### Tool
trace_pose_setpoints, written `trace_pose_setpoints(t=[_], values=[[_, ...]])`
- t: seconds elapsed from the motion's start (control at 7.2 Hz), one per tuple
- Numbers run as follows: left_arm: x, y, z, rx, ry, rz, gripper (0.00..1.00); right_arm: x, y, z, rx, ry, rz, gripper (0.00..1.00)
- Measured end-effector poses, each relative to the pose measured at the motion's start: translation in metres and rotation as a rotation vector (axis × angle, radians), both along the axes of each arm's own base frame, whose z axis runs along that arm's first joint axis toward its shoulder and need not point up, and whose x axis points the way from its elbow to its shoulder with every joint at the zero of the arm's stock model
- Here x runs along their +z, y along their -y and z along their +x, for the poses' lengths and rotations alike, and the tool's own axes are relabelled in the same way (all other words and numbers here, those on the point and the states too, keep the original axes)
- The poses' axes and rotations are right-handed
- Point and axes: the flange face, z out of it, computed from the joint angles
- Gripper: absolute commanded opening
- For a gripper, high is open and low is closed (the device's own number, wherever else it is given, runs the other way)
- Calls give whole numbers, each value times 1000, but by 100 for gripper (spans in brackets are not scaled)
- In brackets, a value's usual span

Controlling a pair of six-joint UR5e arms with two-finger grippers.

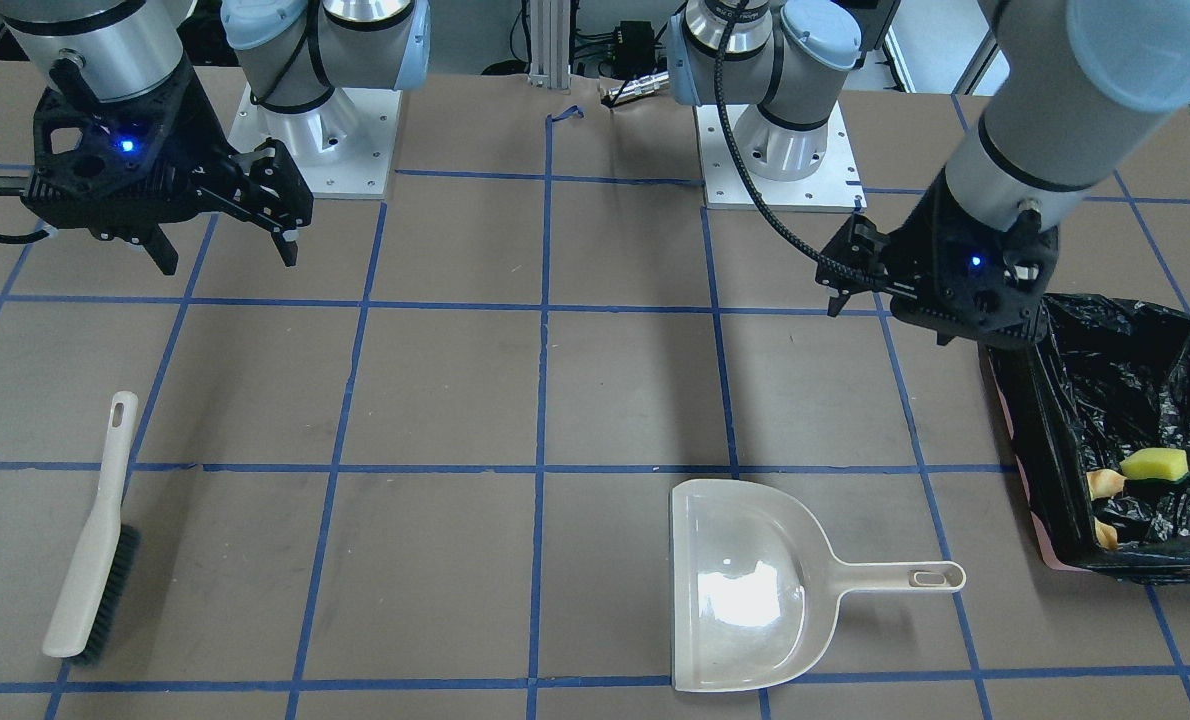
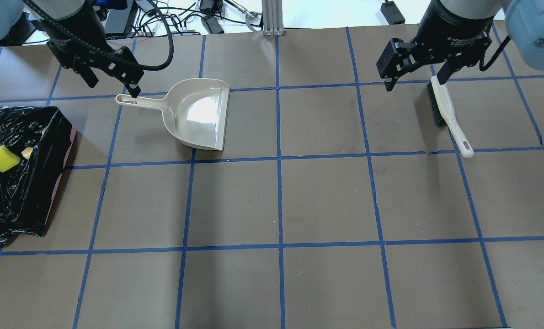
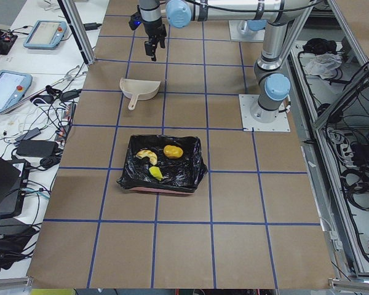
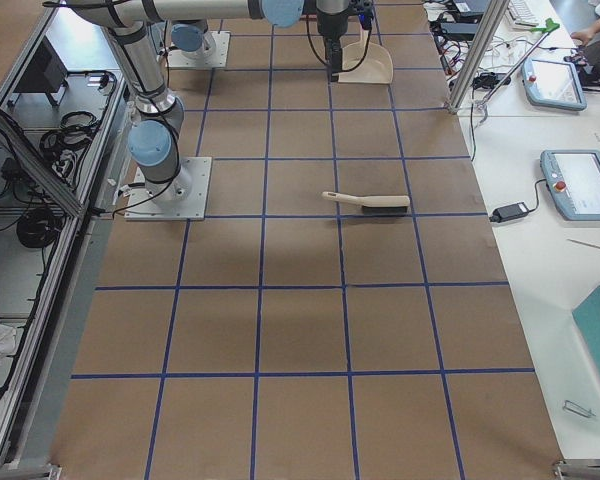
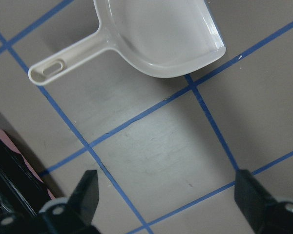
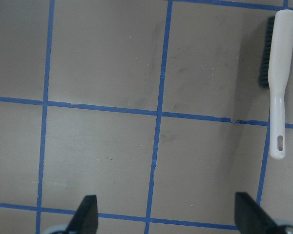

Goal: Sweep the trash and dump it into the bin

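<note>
We judge the task all but done: all 3 pieces of trash, the sponge wedge (image 1: 1155,463), the pastry piece (image 1: 1105,483) and the potato lump (image 3: 173,150), lie inside the bin (image 1: 1105,360) at the table's left end. The dustpan (image 2: 199,114) and brush (image 2: 445,109) lie flat, touched by neither gripper.

The left gripper (image 2: 113,86) hangs above the table near the dustpan's handle, fingers spread and empty. The right gripper (image 2: 414,81) hovers near the brush, likewise spread and empty. Next, we think, both arms need only pull clear.

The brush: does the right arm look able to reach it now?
Probably yes: the right gripper hangs open near the brush, which lies alone with nothing over or around it.
</note>
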Motion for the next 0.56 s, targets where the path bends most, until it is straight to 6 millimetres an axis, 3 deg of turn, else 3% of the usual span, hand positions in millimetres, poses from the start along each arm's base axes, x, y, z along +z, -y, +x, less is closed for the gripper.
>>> trace_pose_setpoints(t=[0.28, 0.56], values=[[5, -47, -23, 176, 11, -10, 100, 0, 0, 0, 2, -1, -1, 100], [6, -79, -27, 225, 9, -39, 100, 1, -1, 0, 2, -1, -1, 100]])
